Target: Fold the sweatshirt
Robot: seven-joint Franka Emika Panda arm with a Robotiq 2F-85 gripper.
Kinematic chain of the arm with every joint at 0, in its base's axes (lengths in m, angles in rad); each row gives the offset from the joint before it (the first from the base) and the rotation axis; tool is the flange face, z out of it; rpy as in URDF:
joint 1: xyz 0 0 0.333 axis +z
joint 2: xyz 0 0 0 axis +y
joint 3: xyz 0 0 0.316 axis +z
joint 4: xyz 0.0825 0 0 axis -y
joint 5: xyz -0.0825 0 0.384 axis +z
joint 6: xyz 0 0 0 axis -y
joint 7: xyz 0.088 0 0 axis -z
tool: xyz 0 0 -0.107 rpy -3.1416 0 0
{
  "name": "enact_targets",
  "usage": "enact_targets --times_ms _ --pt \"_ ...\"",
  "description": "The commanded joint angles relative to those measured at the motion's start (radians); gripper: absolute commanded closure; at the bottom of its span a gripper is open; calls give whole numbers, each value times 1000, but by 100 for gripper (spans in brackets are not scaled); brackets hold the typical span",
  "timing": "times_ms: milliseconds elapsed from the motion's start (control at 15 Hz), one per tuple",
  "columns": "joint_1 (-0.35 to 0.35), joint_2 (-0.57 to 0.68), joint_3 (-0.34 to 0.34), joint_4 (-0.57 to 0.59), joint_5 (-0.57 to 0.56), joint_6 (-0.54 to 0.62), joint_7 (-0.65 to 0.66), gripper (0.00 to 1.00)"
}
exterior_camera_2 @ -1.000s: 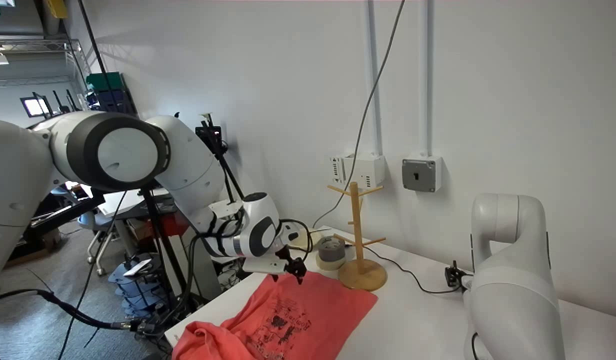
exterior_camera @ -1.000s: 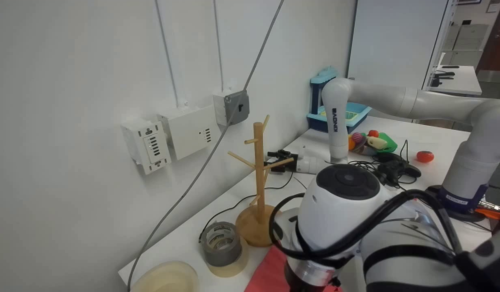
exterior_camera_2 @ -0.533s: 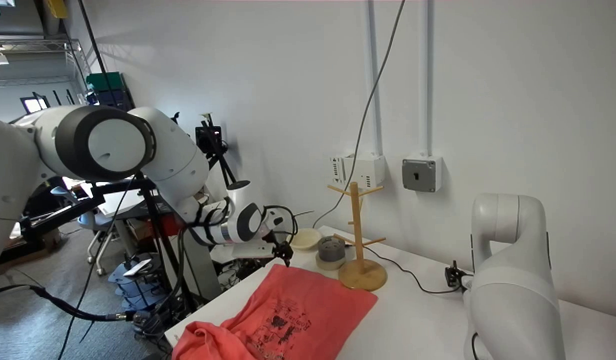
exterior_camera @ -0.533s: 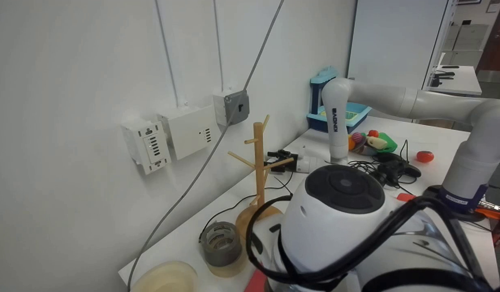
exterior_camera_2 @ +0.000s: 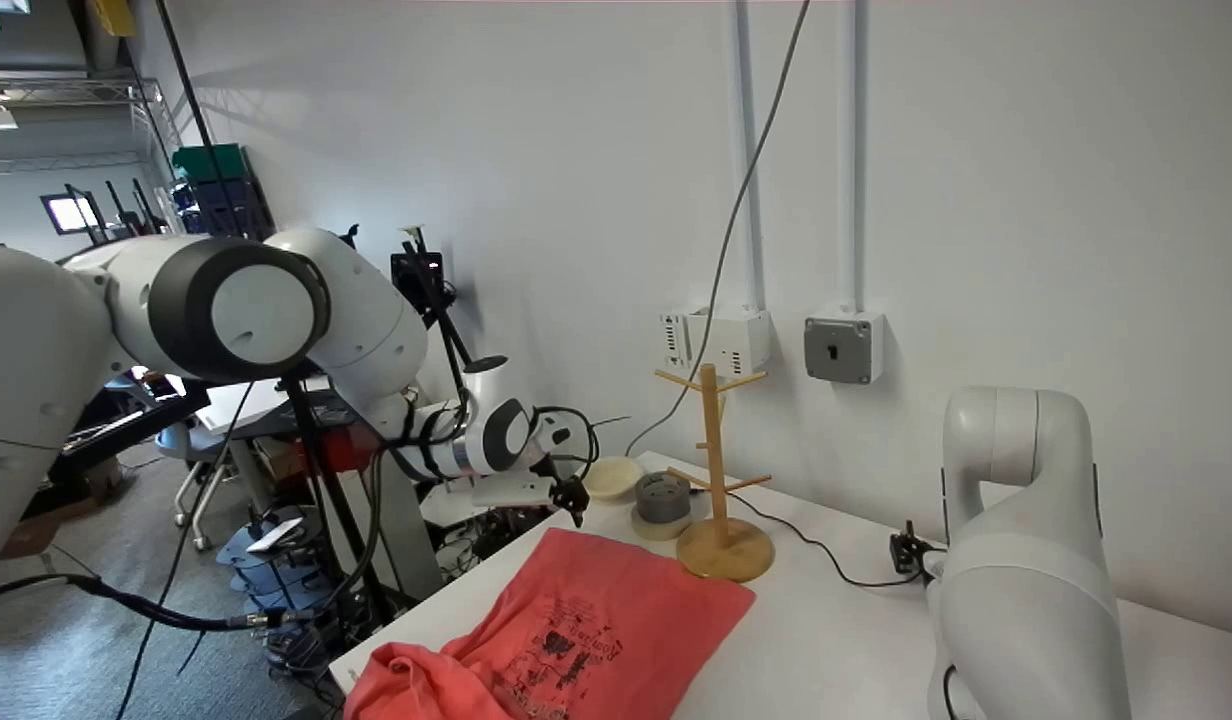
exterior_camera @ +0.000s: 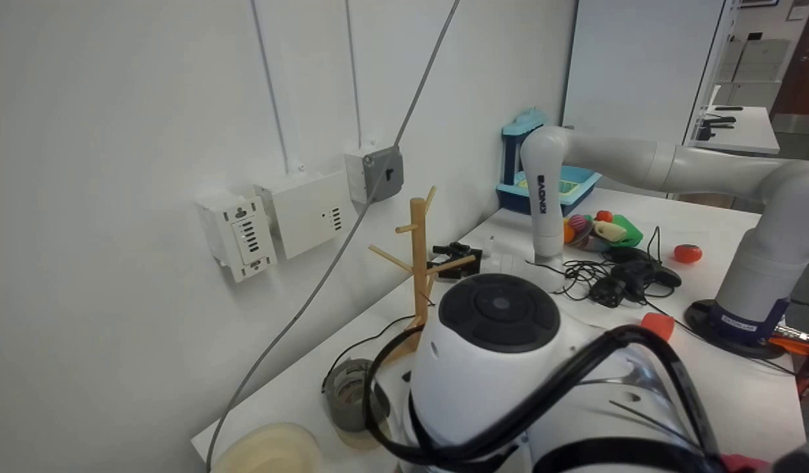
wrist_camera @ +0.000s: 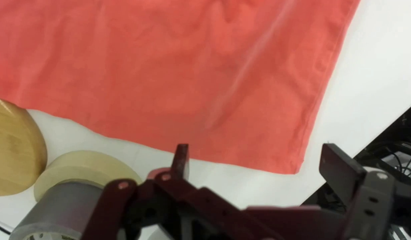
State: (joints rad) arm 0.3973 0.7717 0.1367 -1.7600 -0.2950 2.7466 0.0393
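The coral-red sweatshirt (exterior_camera_2: 616, 610) lies spread on the white table with a dark print facing up. Its near-left part is bunched in folds. In the wrist view, one corner of the sweatshirt (wrist_camera: 252, 133) shows between the spread fingers, and no fabric is gripped. My gripper (wrist_camera: 255, 148) stands open, its dark fingers (wrist_camera: 340, 170) wide apart. In an exterior view the gripper (exterior_camera_2: 571, 497) hangs by the sweatshirt's far-left corner, close above the table; the exact height is unclear. My arm (exterior_camera: 483, 381) hides the gripper and most of the cloth in an exterior view.
A wooden peg stand (exterior_camera_2: 721, 550) touches or nearly touches the sweatshirt's far edge. Beside it are stacked tape rolls (exterior_camera_2: 662, 505) and a pale bowl (exterior_camera_2: 613, 478). A second robot arm (exterior_camera_2: 1026, 560) stands on the table. The table edge (wrist_camera: 389, 125) runs close to my gripper.
My gripper has moved off from over the sweatshirt's far edge toward its far-left corner, and the arm has shifted left in an exterior view. The sweatshirt lies unchanged and the jaws have stayed open.
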Motion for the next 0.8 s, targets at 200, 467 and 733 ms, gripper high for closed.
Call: enact_targets --times_ms 200,467,733 --pt "-6 140 64 189 70 -137 -87 0" --pt "13 192 69 263 63 -192 -102 3" --pt "17 230 65 324 62 -225 -113 1"
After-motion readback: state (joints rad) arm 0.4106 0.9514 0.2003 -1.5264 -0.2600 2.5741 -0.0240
